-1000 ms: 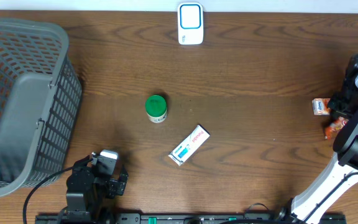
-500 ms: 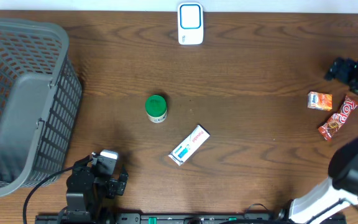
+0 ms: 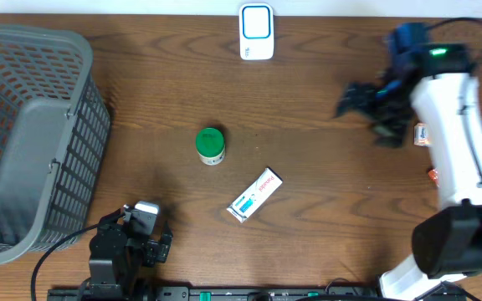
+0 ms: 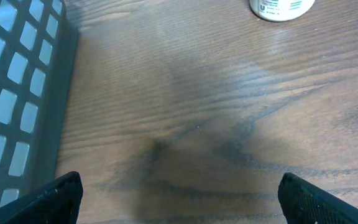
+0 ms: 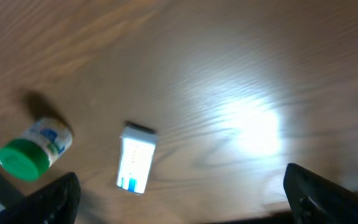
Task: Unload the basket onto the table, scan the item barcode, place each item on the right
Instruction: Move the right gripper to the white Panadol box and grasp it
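A white barcode scanner (image 3: 256, 32) with a blue-rimmed face stands at the table's far edge. A green-capped white bottle (image 3: 211, 145) (image 5: 33, 149) stands mid-table, and its base shows in the left wrist view (image 4: 281, 7). A white and blue box (image 3: 254, 194) (image 5: 135, 165) lies flat nearer the front. My right gripper (image 3: 365, 115) (image 5: 182, 199) hangs open and empty over the right half of the table, facing those two items. My left gripper (image 3: 141, 219) (image 4: 180, 199) rests open and empty at the front left over bare wood.
A grey mesh basket (image 3: 32, 134) (image 4: 17, 106) fills the left side. An orange snack pack (image 3: 421, 134) and a red bar (image 3: 433, 174) lie at the right, mostly hidden under my right arm. Bare wood lies between the scanner and the bottle.
My right gripper opened beside the snack packs at the right edge, then swung up and left over the table. The left arm, bottle and box have not moved.
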### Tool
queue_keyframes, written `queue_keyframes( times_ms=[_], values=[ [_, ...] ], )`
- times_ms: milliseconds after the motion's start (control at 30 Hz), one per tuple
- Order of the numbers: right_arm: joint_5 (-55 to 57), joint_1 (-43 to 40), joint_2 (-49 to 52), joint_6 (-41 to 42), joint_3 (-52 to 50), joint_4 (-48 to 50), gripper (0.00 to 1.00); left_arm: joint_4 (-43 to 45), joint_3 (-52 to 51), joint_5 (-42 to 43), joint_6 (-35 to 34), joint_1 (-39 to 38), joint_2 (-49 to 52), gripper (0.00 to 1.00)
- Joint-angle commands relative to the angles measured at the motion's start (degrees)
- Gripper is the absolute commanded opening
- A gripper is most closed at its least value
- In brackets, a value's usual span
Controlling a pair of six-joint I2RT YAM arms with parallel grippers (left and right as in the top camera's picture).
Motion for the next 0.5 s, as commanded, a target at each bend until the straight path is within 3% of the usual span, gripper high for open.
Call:
queue_keyframes(
  times_ms=[0,233,467],
  values=[
    [-2.8,8.9,0.5,10.4,-6.8,4.4,0.99,-2.8,-0.8,0.3,0.1,0.2,-0.3,0.98],
    [0.0,24.7,0.6,34.3,-19.4,22.0,0.99,-2.8,-0.8,0.3,0.1,0.2,-0.3,0.98],
    [7.1,32.2,0.6,46.4,-22.6,24.7,0.99,-2.8,-0.8,0.3,0.1,0.2,-0.3,0.99]
  ],
)
